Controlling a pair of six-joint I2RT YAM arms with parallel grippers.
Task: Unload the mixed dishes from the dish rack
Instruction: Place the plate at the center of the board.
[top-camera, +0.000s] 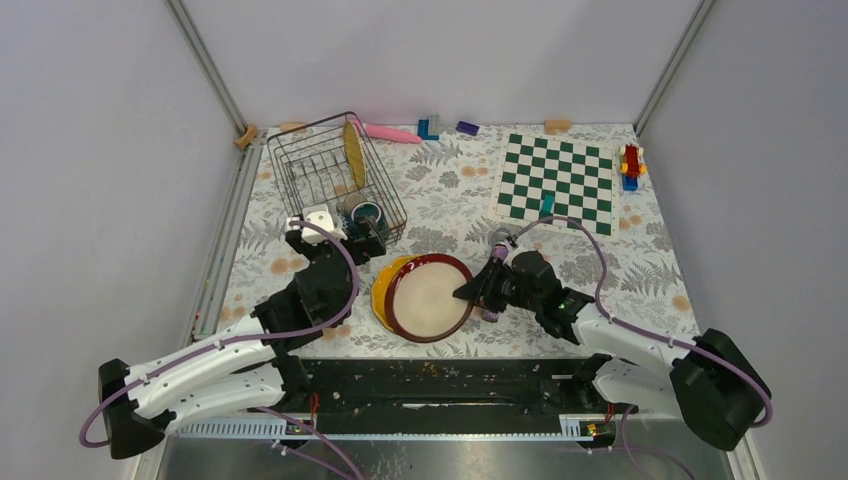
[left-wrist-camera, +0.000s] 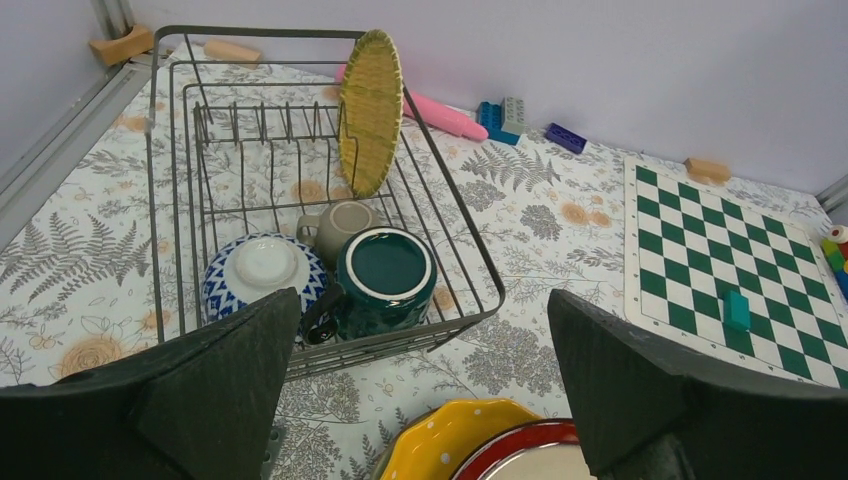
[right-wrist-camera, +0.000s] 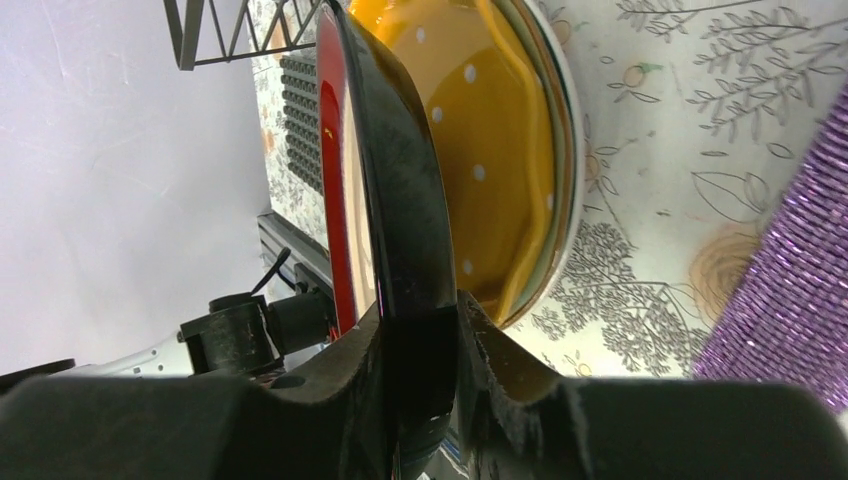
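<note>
The dish rack (top-camera: 335, 180) stands at the back left. In it are an upright yellow woven-look plate (left-wrist-camera: 371, 110), a small greyish cup (left-wrist-camera: 335, 225), a dark teal mug (left-wrist-camera: 385, 280) and a blue-white patterned bowl (left-wrist-camera: 262, 275), the last two upside down. My left gripper (left-wrist-camera: 420, 380) hangs open just in front of the rack's near wall, holding nothing. My right gripper (right-wrist-camera: 420, 330) is shut on the rim of the dark red-rimmed cream plate (top-camera: 430, 297), which is tilted over a yellow dotted plate (right-wrist-camera: 490, 140) lying on the table.
A purple glitter cylinder (right-wrist-camera: 790, 270) lies right beside my right gripper. A green-white chessboard mat (top-camera: 558, 180) with a teal piece (top-camera: 547, 204) covers the back right. A pink roller (top-camera: 390, 132) and toy bricks (top-camera: 430, 128) line the back edge, and a toy figure (top-camera: 631, 165) is at the right edge.
</note>
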